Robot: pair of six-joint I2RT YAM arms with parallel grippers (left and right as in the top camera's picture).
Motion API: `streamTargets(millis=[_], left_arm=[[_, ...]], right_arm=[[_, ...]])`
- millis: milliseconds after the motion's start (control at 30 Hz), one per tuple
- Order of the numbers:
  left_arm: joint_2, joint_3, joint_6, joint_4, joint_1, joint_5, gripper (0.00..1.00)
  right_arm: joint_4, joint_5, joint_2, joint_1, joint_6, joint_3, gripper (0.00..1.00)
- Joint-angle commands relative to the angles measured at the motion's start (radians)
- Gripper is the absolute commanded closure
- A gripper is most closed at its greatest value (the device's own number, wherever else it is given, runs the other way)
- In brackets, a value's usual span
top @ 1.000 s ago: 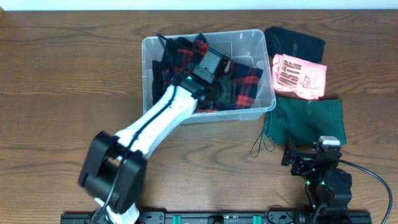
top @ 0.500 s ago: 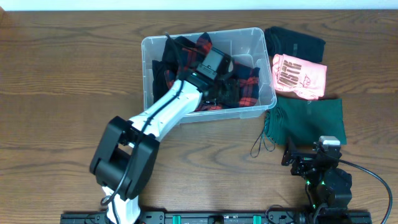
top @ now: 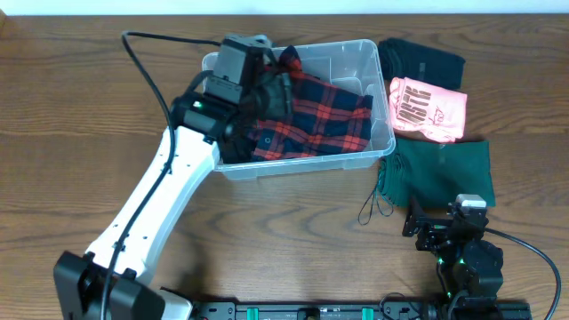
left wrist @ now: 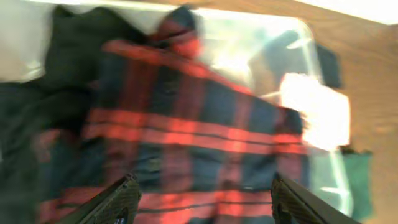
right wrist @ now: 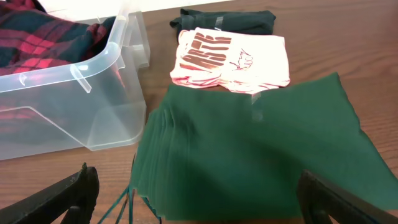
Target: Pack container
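Observation:
The clear plastic container (top: 302, 165) stands at the table's back centre. A red and dark plaid shirt (top: 316, 120) lies spread inside it, over darker cloth at the left end. My left gripper (top: 276, 93) hovers over the bin's left part, open and empty. In the left wrist view its open gripper (left wrist: 202, 186) frames the plaid shirt (left wrist: 186, 124), blurred, with the bin wall (left wrist: 326, 168) at right. My right gripper (top: 447, 218) rests near the front right, open and empty. Its wrist view shows the gripper (right wrist: 196, 186) just short of a green cloth (right wrist: 249, 149) and the container (right wrist: 81, 118).
Right of the bin lie a folded black garment (top: 422, 60), a pink printed shirt (top: 427, 108) and the green cloth (top: 440, 173) with loose threads. These also show in the right wrist view: black (right wrist: 224, 18), pink (right wrist: 230, 56). A black cable loops off the left arm.
My left arm has swung back and left, from the bin's middle to its left end. The plaid shirt now lies uncovered and spread out. The right arm has not moved.

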Motion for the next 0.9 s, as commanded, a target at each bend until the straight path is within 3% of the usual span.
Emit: streamTargets(millis=[0, 267, 400, 633, 867], left_arm=[[0.091, -0.064, 0.019, -0.034, 0.007, -0.064, 0.32], [0.317, -0.11, 0.003, -0.028, 0.008, -0.014, 0.31], [0.35, -0.109, 0.001, -0.025, 0.008, 0.03, 0.32], [0.204, -0.039, -0.019, -0.068, 0.031, 0.03, 0.32], [-0.131, -0.011, -0.01, -0.085, 0.118, -0.031, 0.26]], right_arm=[[-0.002, 0.0, 0.0, 0.006, 0.01, -0.002, 0.01], [-0.002, 0.0, 0.0, 0.006, 0.01, -0.002, 0.01], [-0.002, 0.0, 0.0, 0.006, 0.01, -0.002, 0.01], [-0.002, 0.0, 0.0, 0.006, 0.01, -0.002, 0.01], [-0.002, 0.0, 0.0, 0.006, 0.01, -0.002, 0.01]])
